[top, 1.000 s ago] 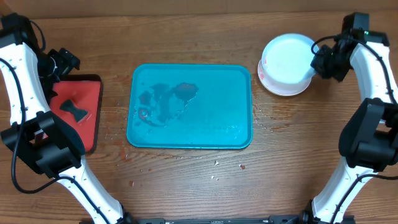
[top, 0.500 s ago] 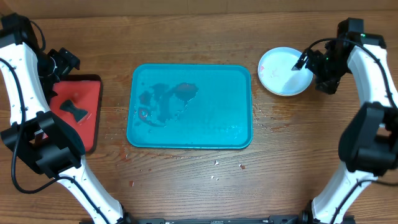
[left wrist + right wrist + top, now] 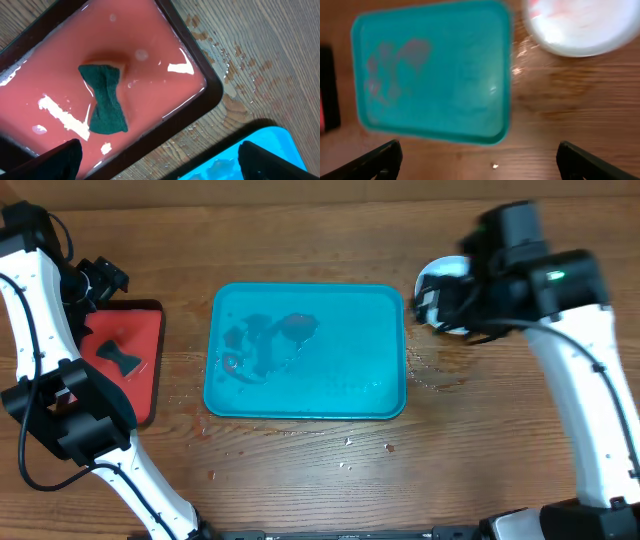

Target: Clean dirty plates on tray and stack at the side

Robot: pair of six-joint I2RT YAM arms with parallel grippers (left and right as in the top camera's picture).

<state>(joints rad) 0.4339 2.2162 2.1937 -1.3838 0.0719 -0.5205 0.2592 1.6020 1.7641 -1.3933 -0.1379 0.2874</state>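
Observation:
The teal tray [image 3: 305,350] lies mid-table with wet smears on its left half and nothing on it. To its right a white plate [image 3: 436,278] rests on the wood, mostly hidden under my right arm [image 3: 520,275]. In the blurred right wrist view the plate [image 3: 577,22] sits beyond the tray's [image 3: 432,70] corner, and whether others lie beneath it does not show. My right gripper [image 3: 485,165] hangs open and empty above the table. My left gripper [image 3: 162,162] is open over the red tray.
A red tray [image 3: 130,355] with a dark rim sits at the far left and holds a green bow-shaped sponge [image 3: 105,100] in shallow liquid. Water drops and small crumbs [image 3: 348,442] dot the wood in front of the teal tray and beside its right edge.
My right gripper opened and let go of the white plate, which now lies flat to the right of the tray. The right arm then swung up and left over it. The left arm stayed still.

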